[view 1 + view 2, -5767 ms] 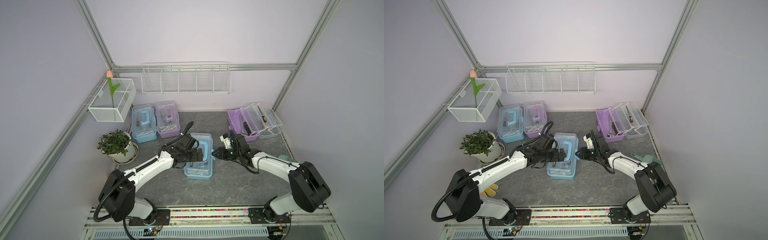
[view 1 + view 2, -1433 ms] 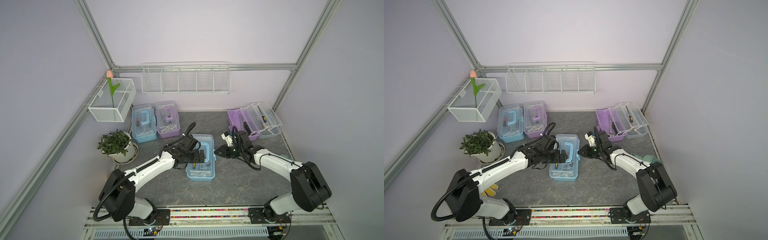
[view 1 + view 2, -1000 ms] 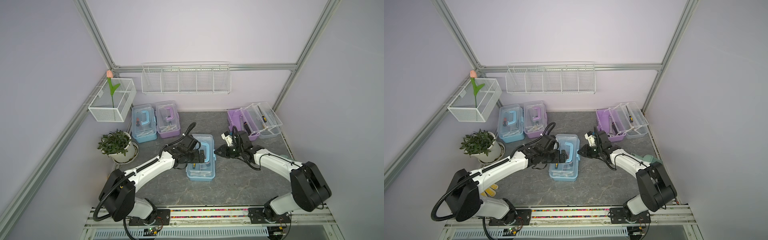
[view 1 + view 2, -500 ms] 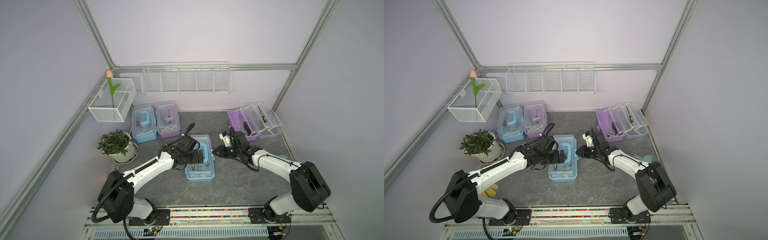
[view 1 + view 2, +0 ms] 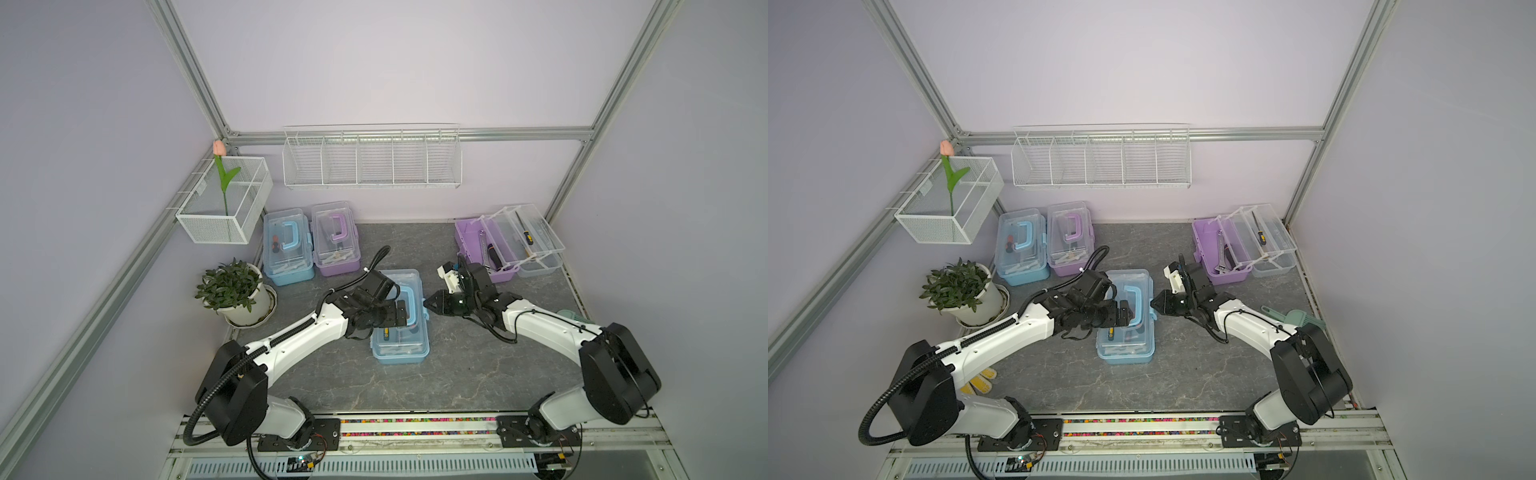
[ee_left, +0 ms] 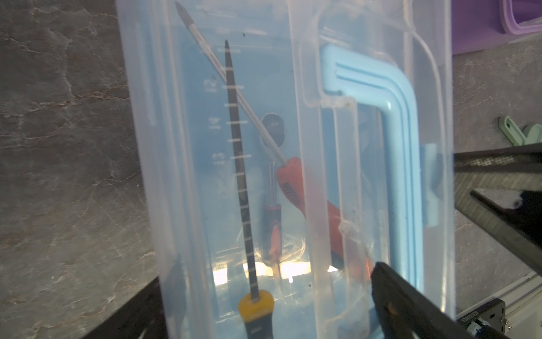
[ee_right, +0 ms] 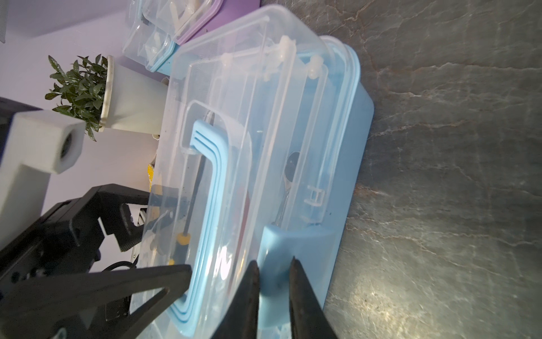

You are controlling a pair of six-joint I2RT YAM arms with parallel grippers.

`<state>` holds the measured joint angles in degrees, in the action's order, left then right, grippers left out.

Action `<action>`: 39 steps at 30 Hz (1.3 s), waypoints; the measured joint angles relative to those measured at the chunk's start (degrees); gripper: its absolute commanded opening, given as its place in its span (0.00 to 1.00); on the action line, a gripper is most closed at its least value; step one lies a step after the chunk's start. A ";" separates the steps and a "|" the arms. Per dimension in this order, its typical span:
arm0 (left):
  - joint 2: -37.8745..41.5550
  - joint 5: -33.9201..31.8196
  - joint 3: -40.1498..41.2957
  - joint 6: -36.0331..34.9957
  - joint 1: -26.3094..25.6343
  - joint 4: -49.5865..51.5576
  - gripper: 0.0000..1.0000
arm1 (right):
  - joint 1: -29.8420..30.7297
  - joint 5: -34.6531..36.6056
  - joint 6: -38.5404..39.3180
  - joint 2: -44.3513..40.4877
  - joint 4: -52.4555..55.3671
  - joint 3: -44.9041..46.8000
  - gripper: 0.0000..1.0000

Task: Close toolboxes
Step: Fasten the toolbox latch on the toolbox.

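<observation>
Left gripper (image 5: 400, 316) spread fully wide across the lid of the middle blue toolbox (image 5: 402, 350), clamping nothing; right gripper (image 7: 273, 264) nearly closed, tips at its latch (image 7: 296, 243); grip undetermined.

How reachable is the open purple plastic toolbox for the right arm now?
Probably yes. The open purple plastic toolbox sits just behind the right claw, on that arm's side, with nothing standing between them. The claw's tips are at the latch of the light-blue plastic toolbox, so it must back off first.
</observation>
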<state>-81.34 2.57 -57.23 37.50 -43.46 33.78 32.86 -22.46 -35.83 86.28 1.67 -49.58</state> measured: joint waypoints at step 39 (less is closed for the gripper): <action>0.24 -1.84 -0.20 -0.24 -0.33 1.16 1.00 | -2.36 2.69 4.09 -0.04 11.82 -1.18 0.24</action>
<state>-81.10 0.73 -57.43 37.26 -43.79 34.94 30.50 -19.77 -31.75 86.24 13.50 -50.76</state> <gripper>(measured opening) 0.996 0.241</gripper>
